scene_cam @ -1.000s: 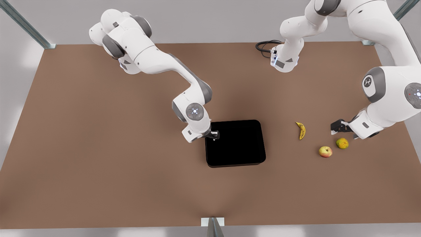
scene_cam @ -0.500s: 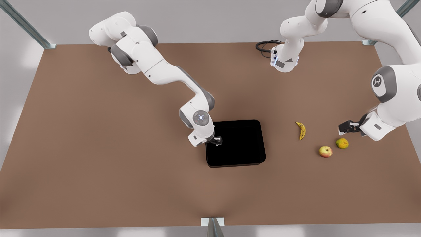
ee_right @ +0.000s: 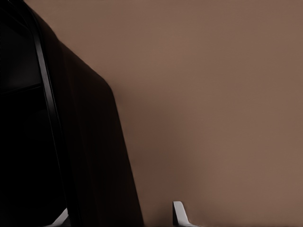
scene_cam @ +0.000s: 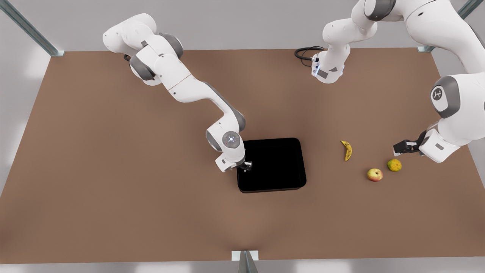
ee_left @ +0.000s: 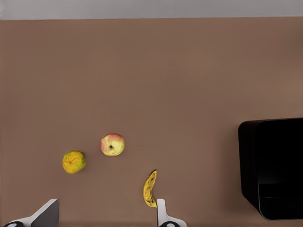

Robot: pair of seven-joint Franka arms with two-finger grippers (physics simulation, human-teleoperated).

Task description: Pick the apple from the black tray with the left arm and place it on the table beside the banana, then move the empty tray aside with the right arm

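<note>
The apple (scene_cam: 374, 174), pale yellow with a red blush, lies on the table (scene_cam: 113, 170) near the banana (scene_cam: 346, 150). The left gripper (scene_cam: 401, 147) hovers open and empty; the right gripper (scene_cam: 247, 165) straddles the black tray (scene_cam: 280, 178) rim, fingers apart.

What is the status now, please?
Right hand at the tray rim, open. Left hand open, empty, near the fruit. Apple on table, right of banana. Tray empty.

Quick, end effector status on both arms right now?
Left end effector: open, empty, above the table near the apple.
Right end effector: open, straddling the black tray rim, not closed on it.
</note>
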